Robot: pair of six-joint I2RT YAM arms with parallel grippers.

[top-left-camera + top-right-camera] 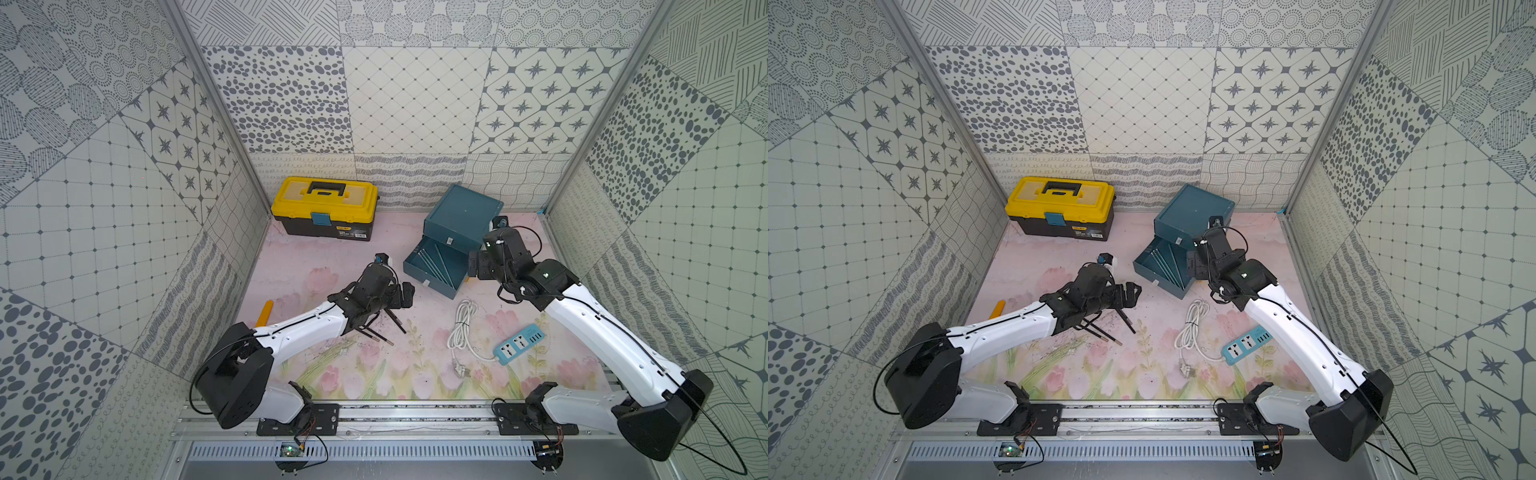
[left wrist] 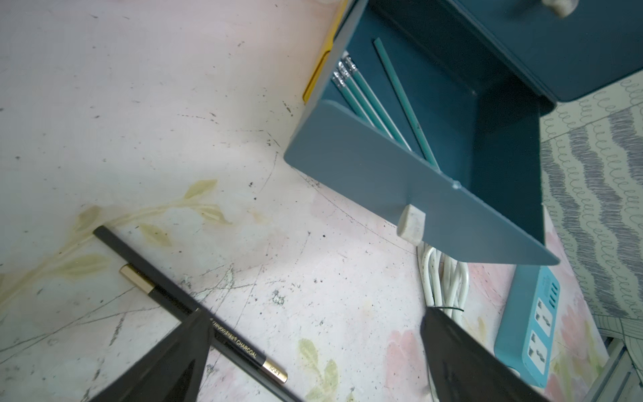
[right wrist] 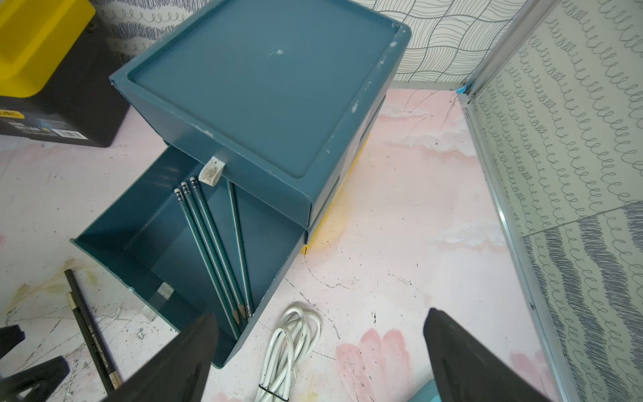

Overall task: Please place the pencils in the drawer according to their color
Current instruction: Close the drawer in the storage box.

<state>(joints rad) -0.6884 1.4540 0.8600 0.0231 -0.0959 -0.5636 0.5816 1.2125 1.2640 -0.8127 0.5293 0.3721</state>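
At the left edge of the counter (image 1: pixel 316 266) an orange stick (image 1: pixel 264 312) is lying, partly under the left arm. The left tool (image 2: pixel 315 313) is standing wide and is holding nothing; it is hanging over the black pencils (image 2: pixel 240 344), which are lying on the counter. Behind, near the back wall, a yellow toolbox (image 1: pixel 324 208) is sitting closed. To its right the teal drawer chest (image 1: pixel 461 216) is standing with its middle drawer (image 3: pixel 149 250) pulled out. Four teal pencils (image 3: pixel 212 250) are lying inside it, three close together and one a little apart. The right tool (image 3: pixel 320 313) is also standing wide and empty, hanging over the front corner of this drawer. A coiled white cable (image 1: pixel 463 328) and a blue power strip (image 1: pixel 519 344) are lying near the right arm.
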